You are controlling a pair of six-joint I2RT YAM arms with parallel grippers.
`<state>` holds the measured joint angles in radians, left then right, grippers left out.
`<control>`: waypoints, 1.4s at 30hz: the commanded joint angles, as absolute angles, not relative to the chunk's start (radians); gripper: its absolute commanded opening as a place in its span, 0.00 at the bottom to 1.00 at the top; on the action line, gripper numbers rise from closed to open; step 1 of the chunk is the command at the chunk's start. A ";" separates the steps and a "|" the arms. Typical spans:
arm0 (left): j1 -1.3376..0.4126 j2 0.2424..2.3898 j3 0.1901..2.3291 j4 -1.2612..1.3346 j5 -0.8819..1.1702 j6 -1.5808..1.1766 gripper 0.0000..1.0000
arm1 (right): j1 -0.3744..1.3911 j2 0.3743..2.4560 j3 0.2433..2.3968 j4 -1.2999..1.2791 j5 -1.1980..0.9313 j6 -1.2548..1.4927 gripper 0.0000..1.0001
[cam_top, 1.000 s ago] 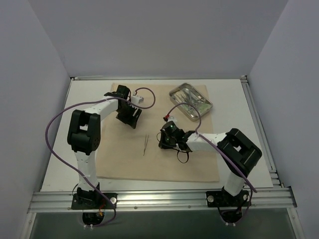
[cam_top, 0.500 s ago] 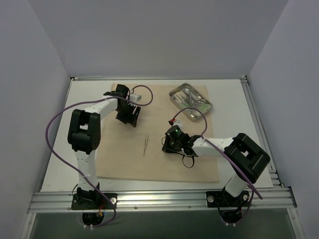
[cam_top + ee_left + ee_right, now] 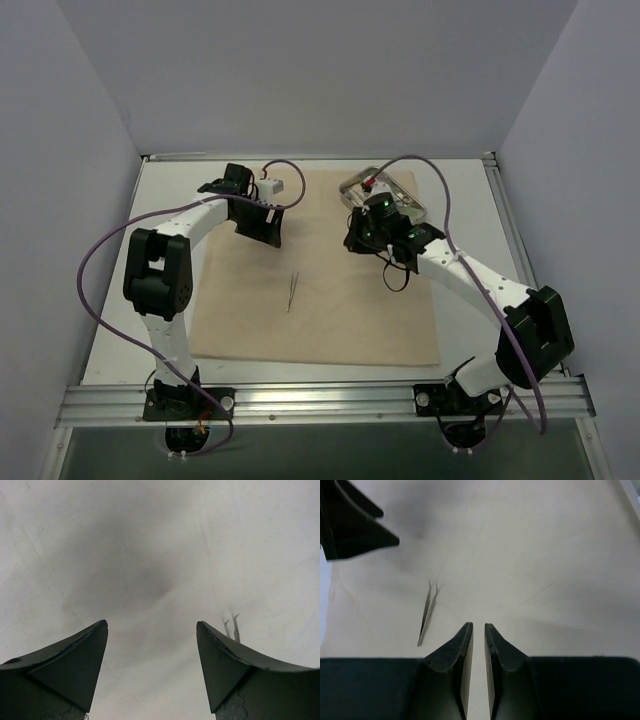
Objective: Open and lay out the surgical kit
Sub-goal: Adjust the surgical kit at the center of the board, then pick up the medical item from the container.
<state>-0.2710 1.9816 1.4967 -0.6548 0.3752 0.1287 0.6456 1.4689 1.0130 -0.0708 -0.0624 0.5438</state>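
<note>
The beige cloth wrap (image 3: 330,320) lies spread flat on the table. The thin metal tweezers (image 3: 292,291) lie alone on it near the middle; they also show in the right wrist view (image 3: 427,612) and, as tips only, in the left wrist view (image 3: 232,626). The shiny steel tray (image 3: 352,186) stands on the cloth's far right corner, largely hidden by my right arm. My right gripper (image 3: 360,238) hovers just in front of the tray, jaws almost together and empty (image 3: 479,627). My left gripper (image 3: 269,233) is open and empty above the far left cloth (image 3: 152,630). The forceps and the packets are partly hidden.
White table margins (image 3: 180,200) run beside the cloth, with metal rails (image 3: 310,400) at the near edge and on the right. Purple cables loop off both arms. The left gripper's fingers (image 3: 355,525) show at the top left of the right wrist view.
My right arm has swung from the middle of the cloth back and up to the tray's near side. My left gripper has shifted slightly toward the far edge. The tweezers have not moved.
</note>
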 commanded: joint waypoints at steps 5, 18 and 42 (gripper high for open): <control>-0.239 1.887 1.600 -0.664 0.382 0.086 0.81 | 0.370 1.520 1.310 -0.299 -0.121 0.227 0.23; -0.035 1.844 1.577 -0.715 0.246 0.137 0.82 | 0.150 2.083 1.856 -0.321 -0.159 0.037 0.24; -0.029 1.930 1.578 -0.719 0.213 0.166 0.82 | 0.192 2.368 1.960 -0.130 -0.087 0.192 0.27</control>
